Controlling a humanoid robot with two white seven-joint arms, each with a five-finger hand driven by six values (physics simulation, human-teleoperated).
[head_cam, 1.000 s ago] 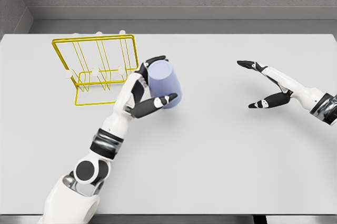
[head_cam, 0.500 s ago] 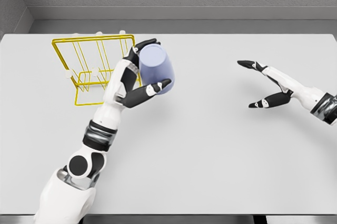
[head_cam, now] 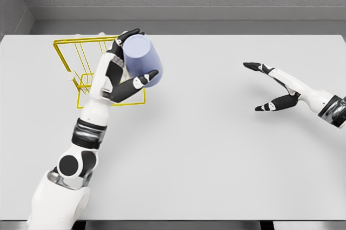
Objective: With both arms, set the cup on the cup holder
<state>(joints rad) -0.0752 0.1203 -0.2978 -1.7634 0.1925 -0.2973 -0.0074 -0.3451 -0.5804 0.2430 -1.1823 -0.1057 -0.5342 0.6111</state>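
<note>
Bright, even overhead light; faint soft shadows on table [head_cam: 216, 149] (clean simulator render); sharp throughout.

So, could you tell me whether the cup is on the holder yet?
Not yet. The left hand grips the cup, lifted in front of the yellow holder; no peg is seen inside it.

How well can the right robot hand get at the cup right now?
Probably not easily: the right robot hand sits open, far across the table, while the left robot hand already holds the lavender cup by the yellow wire cup holder.
</note>
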